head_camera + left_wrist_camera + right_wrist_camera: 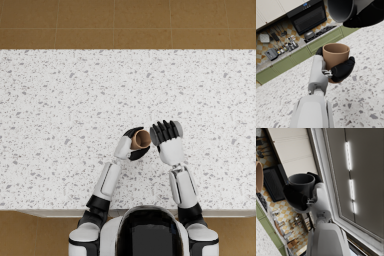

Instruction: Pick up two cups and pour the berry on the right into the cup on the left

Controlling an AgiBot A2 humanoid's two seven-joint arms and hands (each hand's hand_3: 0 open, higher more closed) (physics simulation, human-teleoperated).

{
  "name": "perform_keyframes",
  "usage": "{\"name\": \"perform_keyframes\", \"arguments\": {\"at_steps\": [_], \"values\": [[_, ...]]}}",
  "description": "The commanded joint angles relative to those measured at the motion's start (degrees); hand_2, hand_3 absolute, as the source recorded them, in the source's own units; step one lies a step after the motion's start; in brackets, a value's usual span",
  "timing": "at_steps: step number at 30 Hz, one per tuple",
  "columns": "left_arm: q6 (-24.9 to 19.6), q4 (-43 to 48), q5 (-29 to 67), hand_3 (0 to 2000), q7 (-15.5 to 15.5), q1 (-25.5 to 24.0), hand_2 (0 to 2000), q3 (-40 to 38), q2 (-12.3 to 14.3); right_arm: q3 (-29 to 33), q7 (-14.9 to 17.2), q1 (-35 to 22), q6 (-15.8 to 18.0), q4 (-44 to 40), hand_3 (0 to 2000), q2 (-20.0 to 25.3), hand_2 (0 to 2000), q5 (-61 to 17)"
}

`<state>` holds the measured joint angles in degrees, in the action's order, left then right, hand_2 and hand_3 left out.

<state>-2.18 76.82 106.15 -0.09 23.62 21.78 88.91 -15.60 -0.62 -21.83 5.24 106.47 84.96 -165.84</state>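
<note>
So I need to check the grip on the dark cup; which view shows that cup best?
The right wrist view: the dark cup shows whole, rim to base, in the right hand. The left wrist view catches only its tilted mouth at the frame's top edge. In the head view the right hand's fingers hide it.

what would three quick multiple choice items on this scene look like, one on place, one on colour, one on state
1. Where is the brown cup?
A. standing on the counter
B. in the left hand
C. on the floor

2. What colour is the cup in the right hand?
A. dark grey
B. white
C. red

3. How is the dark grey cup held?
A. upright on the counter
B. tipped, its mouth toward the brown cup
C. lying loose on the counter

Answers:
1 B, the left hand wraps around it above the speckled counter.
2 A, the right wrist view shows a dark grey cup in the right hand.
3 B, the left wrist view shows its open mouth tilted just above the brown cup.
</note>
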Motion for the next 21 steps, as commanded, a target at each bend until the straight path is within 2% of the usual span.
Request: {"name": "perform_keyframes", "arguments": {"at_steps": [1,8,9,10,21], "values": [[0.0,0.0,0.0,1280,0.0,1.2,2000,-0.5,0.6,-0.4,0.0,-0.9,0.0,0.5,1280,0.6,2000,-1.8],[-0.2,-0.8,0.0,1280,0.0,1.3,2000,-0.4,1.0,-0.9,0.0,-0.6,0.1,0.8,1280,1.0,2000,-14.7],[-0.2,-1.3,0.0,1280,0.0,7.1,2000,14.0,-9.3,-1.3,0.0,-0.7,0.1,1.0,1280,1.2,2000,-16.5],[-0.3,-1.3,0.0,1280,0.0,2.6,2000,3.1,-1.7,-1.7,0.0,-0.6,0.1,1.2,1280,1.2,2000,-18.4],[-0.7,-2.0,0.0,1280,0.0,2.7,2000,2.2,-1.0,-2.3,0.0,-0.4,-0.5,1.7,1280,2.2,2000,-38.5]]}}
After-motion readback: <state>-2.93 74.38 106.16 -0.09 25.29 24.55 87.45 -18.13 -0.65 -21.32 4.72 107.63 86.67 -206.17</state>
